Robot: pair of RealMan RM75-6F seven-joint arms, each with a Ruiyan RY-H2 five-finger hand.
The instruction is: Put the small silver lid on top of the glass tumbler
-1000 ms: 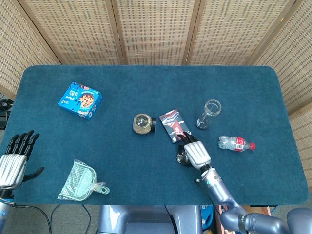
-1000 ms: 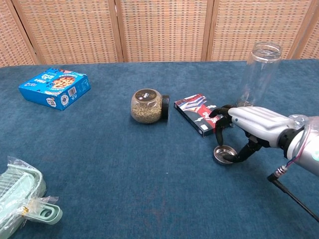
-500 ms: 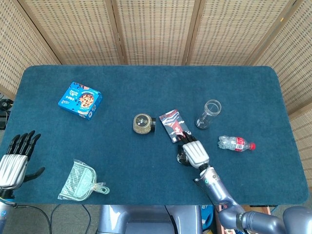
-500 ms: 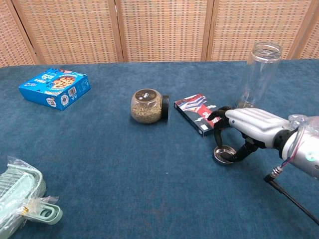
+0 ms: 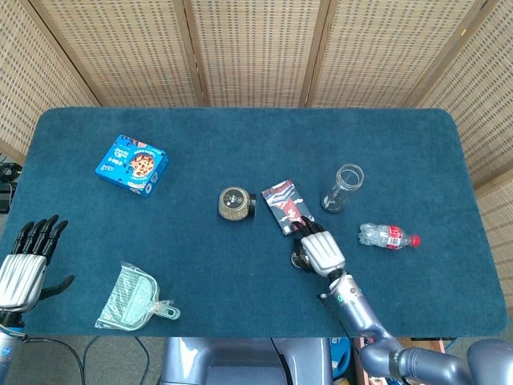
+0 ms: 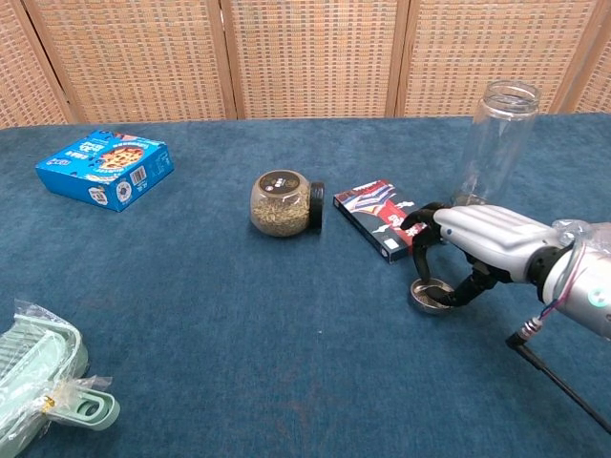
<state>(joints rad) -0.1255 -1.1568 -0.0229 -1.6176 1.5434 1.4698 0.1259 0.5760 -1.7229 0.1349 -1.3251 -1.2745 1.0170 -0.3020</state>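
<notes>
None of the job is done yet: the right hand pinches the small silver lid, still resting on the table, and the glass tumbler stands uncovered, while the left hand waits open at the table's left edge.

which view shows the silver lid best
The chest view: the lid shows as a shallow round dish on the cloth, the right hand curled over it. In the head view the hand covers most of it, leaving a sliver.
</notes>
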